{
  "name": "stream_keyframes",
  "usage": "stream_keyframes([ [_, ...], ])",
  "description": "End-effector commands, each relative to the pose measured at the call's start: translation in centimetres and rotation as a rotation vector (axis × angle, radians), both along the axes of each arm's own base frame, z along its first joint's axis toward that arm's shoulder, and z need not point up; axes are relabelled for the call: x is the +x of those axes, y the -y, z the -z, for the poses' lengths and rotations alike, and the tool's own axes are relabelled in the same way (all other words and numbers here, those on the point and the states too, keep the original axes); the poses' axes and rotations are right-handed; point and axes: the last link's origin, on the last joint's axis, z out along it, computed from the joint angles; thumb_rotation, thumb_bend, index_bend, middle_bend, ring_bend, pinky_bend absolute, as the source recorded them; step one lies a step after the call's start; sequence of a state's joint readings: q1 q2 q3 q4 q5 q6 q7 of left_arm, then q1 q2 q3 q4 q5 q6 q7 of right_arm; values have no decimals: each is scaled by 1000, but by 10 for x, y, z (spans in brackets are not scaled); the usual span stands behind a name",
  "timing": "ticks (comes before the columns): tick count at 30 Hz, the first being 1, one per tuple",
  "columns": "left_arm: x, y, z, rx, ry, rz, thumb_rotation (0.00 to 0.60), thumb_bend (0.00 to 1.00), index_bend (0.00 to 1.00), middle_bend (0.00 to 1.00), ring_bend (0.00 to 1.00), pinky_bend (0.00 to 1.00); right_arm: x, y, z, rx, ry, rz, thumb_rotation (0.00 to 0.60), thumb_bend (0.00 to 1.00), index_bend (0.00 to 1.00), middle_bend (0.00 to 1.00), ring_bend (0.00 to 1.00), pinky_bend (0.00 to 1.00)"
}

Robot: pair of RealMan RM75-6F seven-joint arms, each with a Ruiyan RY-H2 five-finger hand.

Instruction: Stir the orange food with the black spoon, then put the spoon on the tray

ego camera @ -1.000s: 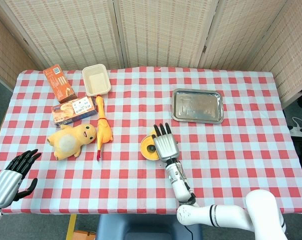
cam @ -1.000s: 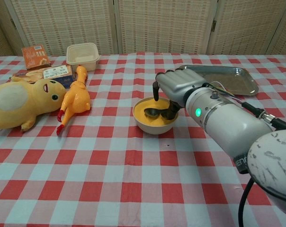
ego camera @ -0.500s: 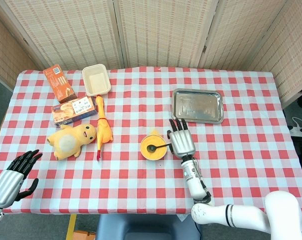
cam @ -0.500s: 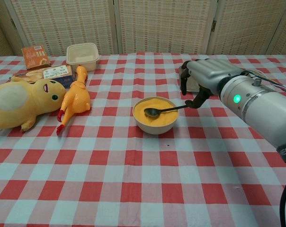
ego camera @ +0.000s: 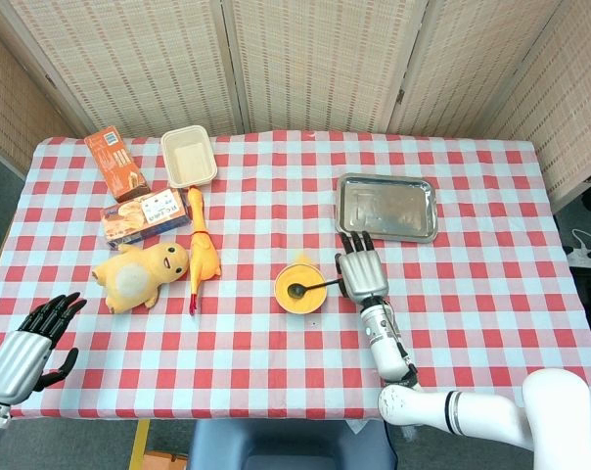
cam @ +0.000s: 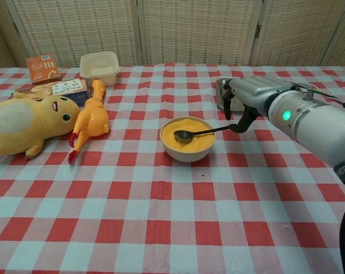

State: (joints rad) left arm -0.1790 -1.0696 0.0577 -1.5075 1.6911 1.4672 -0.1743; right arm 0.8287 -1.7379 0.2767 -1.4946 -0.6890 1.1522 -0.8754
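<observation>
- Left hand [ego camera: 29, 345] caught only in head view, low at near left, fingers spread, holding nothing.
- Right hand [cam: 241, 101] pinched black spoon [cam: 198, 133] by its handle end, its tip resting in bowl of orange food [cam: 187, 137], left of the tray [ego camera: 386, 209].

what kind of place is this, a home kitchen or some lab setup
Most likely a staged lab setup, not a kitchen: woven folding screens wall off the table, the red checked tablecloth carries toys such as a rubber chicken beside a bowl of orange food, and a cable lies on the floor.
</observation>
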Motion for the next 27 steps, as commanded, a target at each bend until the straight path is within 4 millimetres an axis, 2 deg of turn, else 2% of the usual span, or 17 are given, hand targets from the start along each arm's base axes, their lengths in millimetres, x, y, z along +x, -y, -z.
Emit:
stream_keyframes([
  [1, 0, 0, 0, 0, 0, -1, 600, 512, 0, 0, 0, 125, 0, 0, 1, 5, -2, 3, 600, 290, 502, 68, 0, 15],
  [27, 0, 1, 0, -2, 5, 6, 600, 512, 0, 0, 0, 125, 1, 0, 6, 18, -15, 14, 600, 290, 543, 68, 0, 15],
])
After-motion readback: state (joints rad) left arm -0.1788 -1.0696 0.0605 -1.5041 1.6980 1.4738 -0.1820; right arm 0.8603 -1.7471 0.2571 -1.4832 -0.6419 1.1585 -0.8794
